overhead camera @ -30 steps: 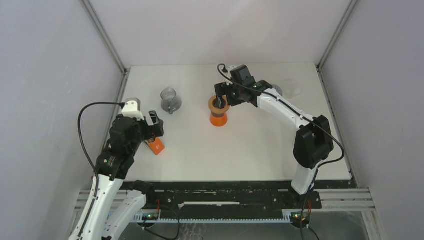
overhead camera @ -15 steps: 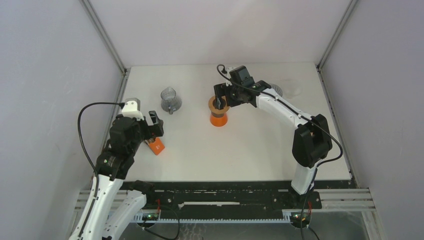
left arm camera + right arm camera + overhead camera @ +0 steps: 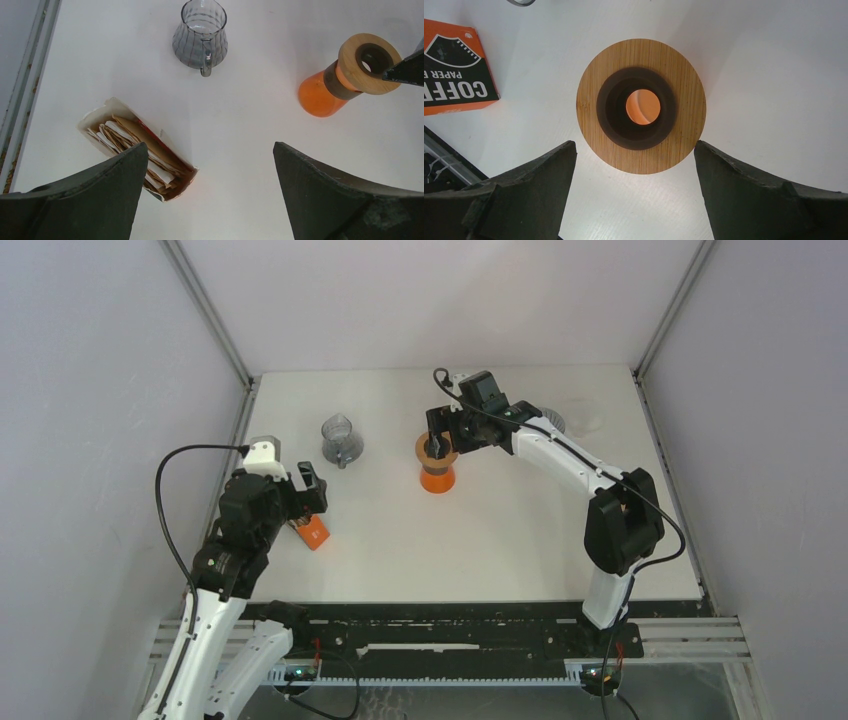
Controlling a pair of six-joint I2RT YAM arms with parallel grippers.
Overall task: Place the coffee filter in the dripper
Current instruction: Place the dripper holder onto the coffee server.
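The right gripper (image 3: pixel 437 440) has shifted slightly left above the dripper (image 3: pixel 436 476); its fingers are spread wide and hold nothing. The coffee filters (image 3: pixel 131 141) lie in their open box (image 3: pixel 107 107) on the table (image 3: pixel 500 530). The left gripper (image 3: pixel 210 150) is above the box, fingers likewise spread.

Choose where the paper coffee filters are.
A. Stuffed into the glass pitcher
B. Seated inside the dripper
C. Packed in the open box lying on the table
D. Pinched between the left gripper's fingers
C: in the left wrist view the paper coffee filters sit stacked inside the open box on the table, and the left gripper above them is open and holds nothing.
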